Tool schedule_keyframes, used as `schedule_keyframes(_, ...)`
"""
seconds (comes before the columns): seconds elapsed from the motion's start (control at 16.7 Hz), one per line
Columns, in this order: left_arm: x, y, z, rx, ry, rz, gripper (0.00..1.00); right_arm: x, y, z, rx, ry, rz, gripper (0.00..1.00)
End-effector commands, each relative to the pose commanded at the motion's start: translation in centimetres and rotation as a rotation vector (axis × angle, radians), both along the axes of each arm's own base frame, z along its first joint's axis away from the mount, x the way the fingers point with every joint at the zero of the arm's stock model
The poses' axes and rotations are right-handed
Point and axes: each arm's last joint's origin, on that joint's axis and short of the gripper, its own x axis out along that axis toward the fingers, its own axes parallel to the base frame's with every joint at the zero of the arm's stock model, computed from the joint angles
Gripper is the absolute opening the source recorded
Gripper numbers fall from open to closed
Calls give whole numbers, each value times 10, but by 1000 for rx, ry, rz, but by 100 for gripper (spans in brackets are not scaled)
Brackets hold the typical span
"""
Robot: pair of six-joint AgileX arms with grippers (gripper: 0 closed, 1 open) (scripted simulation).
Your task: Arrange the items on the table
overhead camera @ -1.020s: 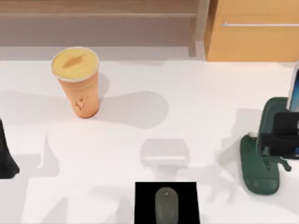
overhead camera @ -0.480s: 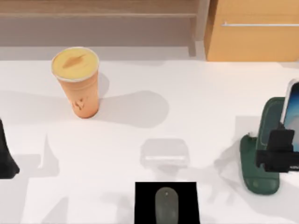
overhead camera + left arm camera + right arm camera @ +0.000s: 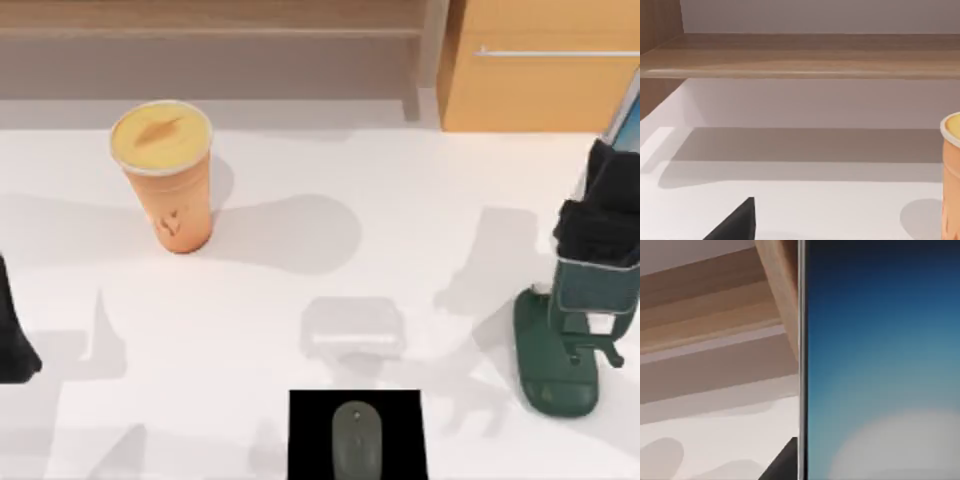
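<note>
Right gripper (image 3: 603,215) raised at the right edge of the white flat tabletop (image 3: 400,200), just above the dark green phone stand (image 3: 560,350), clenched around the slim smartphone with pale blue glowing screen (image 3: 628,120). Smartphone lifted clear of the stand's cradle, tilted, its top reaching past the far right edge of the top view, in front of the light wooden cabinet with a metal handle (image 3: 540,70). Seen very close from the right wrist, the blue screen (image 3: 880,365) upright beside the wooden shelf edge.

Tall orange cup with yellow lid (image 3: 165,175) upright at the far left of the tabletop, well apart from everything else; also visible at the edge of the left wrist view (image 3: 951,175), below a long wooden shelf (image 3: 800,55).

Small grey oval computer mouse (image 3: 356,440) lying centred on the black square pad (image 3: 310,430) at the near edge, middle of the tabletop. A pale translucent box-like shape (image 3: 353,328) just beyond the pad, towards the far side.

Left gripper (image 3: 12,335) parked at the left edge of the tabletop, near side of the cup; fingers' state impossible to tell.
</note>
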Motion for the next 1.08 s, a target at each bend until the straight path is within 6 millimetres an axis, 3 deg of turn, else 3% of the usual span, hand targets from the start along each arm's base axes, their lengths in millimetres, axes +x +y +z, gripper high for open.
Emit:
schedule_keyframes(0.18,0,0,0,0,0,0,100,-3,-1,36,134,-103,62,0)
schedule_keyframes(0.36,0,0,0,0,0,0,100,-4,-5,40,146,-140,115,0)
schedule_keyframes(0.48,0,0,0,0,0,0,100,0,-5,21,79,-109,124,0)
schedule_keyframes(0.84,0,0,0,0,0,0,100,22,-8,-77,-229,131,26,0)
schedule_keyframes(1.08,0,0,0,0,0,0,100,35,-12,-93,-256,167,-31,0)
